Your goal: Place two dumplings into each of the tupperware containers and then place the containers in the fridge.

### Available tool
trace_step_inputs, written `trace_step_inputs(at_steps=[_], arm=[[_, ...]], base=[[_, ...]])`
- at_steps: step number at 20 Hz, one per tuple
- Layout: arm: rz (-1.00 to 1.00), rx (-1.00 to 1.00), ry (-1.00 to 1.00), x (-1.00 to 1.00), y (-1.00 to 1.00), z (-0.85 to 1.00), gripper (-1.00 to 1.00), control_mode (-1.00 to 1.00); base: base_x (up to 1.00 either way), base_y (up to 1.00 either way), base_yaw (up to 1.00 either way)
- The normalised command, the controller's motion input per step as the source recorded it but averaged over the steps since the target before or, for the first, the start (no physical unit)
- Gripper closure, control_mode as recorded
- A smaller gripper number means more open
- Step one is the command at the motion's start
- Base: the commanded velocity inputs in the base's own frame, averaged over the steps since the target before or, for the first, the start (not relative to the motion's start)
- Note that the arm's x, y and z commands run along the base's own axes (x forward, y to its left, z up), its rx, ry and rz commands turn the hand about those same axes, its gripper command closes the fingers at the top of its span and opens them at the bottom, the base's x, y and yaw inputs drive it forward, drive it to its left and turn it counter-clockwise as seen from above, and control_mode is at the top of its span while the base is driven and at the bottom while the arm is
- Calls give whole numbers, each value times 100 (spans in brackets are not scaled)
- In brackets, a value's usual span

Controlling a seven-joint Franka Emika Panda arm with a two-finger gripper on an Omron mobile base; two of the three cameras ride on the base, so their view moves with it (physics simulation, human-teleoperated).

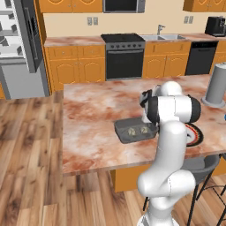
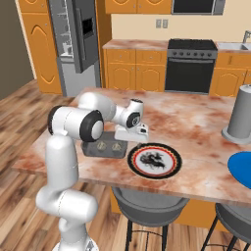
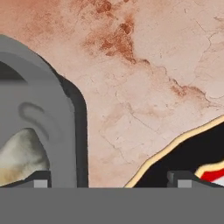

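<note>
jaws wide (over counter), dumpling [image 3: 19, 155] in grey tupperware [image 3: 65, 131] by left tip.

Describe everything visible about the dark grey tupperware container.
The dark grey tupperware container is a shallow rectangular tray with rounded corners and a raised rim, matte like plastic. It sits flat on the marble counter, beside the black-rimmed plate. Two beige dumplings lie side by side inside. The open gripper hovers over its edge.

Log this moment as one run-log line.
gripper: open, empty, low over counter | dark grey rectangular tupperware container: holds two beige dumplings | white plate with black-red rim: beside container
</note>
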Motion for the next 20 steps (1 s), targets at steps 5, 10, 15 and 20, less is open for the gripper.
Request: trace_step_inputs(at_steps=[5,10,15,20], arm=[[13,0,0,0,3,-23,-100,-100],[7,0,0,-14,23,-1,-100,-100],[1,0,0,-23,19,-1,-100,-100],[0,0,0,-1,7,-18,-100,-100]], base=[[0,0,0],[0,0,0],[0,0,0],[0,0,0]])
